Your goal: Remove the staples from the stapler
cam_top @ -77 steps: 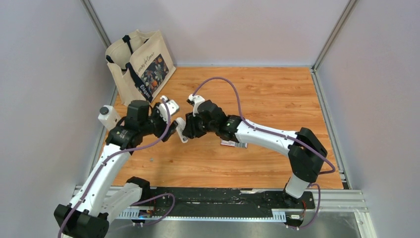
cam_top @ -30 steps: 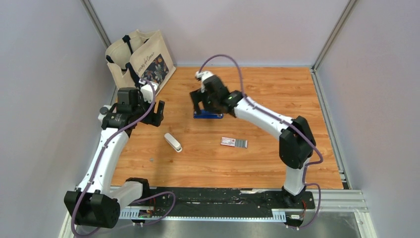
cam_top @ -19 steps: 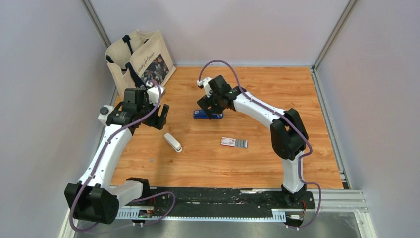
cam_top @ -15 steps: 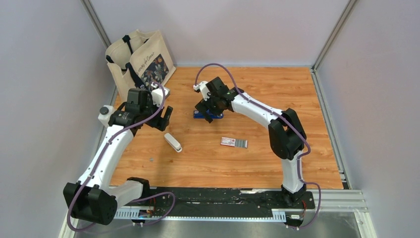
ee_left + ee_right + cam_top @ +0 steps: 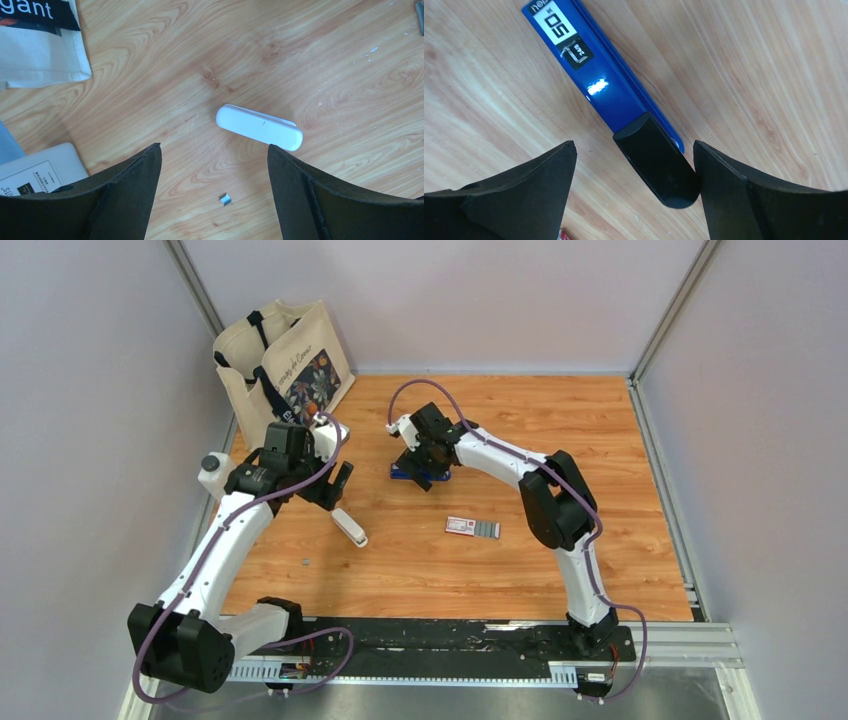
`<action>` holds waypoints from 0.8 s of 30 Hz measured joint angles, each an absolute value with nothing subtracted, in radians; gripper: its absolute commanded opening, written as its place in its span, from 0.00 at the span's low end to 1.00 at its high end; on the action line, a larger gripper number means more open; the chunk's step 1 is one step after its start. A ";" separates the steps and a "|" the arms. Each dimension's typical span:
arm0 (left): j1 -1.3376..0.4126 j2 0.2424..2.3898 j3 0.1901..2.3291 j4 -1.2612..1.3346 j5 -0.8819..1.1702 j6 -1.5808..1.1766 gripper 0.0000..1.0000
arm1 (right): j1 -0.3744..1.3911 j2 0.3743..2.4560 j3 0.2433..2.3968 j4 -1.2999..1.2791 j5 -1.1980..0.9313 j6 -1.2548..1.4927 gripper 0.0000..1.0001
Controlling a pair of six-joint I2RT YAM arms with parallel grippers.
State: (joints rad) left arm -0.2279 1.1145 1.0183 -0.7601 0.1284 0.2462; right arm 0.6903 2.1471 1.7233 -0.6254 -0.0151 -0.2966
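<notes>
We read the right gripper (image 5: pixel 634 146) as poised for a pick. Its fingers are spread wide and hold nothing, one on either side of the dark end of the stapler (image 5: pixel 599 92), which lies flat on the table (image 5: pixel 620 420) toward the far middle. The blue bar runs obliquely to the line between the fingers, so we judge a wrist turn may be needed before a square clamp on its slim sides. The left gripper (image 5: pixel 214 150) is likewise wide open and empty, hovering over a white capsule-shaped piece (image 5: pixel 259 127) — we cannot tell what it belongs to — with a small metal bit (image 5: pixel 225 199) near it. Room looks generous: the red-and-white box (image 5: pixel 472 528) lies apart on the near side, the tote bag (image 5: pixel 283 365) stands at the far-left corner, and bare wood surrounds the stapler.
</notes>
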 measured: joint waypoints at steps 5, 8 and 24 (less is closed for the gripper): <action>-0.228 1.112 1.018 -0.768 0.129 0.253 0.81 | 0.688 2.174 1.723 -0.624 0.010 -0.301 0.79; -0.228 1.102 1.011 -0.767 0.130 0.258 0.77 | 0.686 2.173 1.723 -0.615 0.016 -0.298 0.61; -0.293 1.108 0.955 -0.750 0.083 0.281 0.83 | 0.688 2.043 1.558 -0.585 -0.052 -0.138 0.00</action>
